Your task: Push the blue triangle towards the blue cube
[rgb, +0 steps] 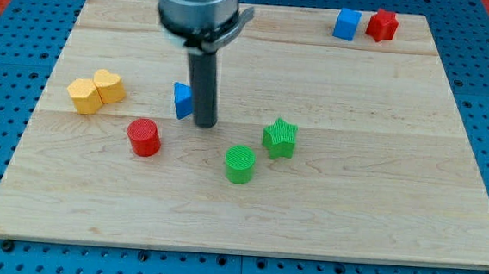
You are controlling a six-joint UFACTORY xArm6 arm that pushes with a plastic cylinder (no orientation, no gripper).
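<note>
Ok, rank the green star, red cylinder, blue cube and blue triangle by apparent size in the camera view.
1. Green star and red cylinder: about alike, too close to rank.
2. Blue cube: looks smaller, but it sits farther up the view, so that may be distance.
3. Blue triangle: smallest showing, partly hidden behind my tip.

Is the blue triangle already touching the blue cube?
No. The blue triangle sits beside my tip near the board's middle, while the blue cube is far off at the view's top right.
</note>
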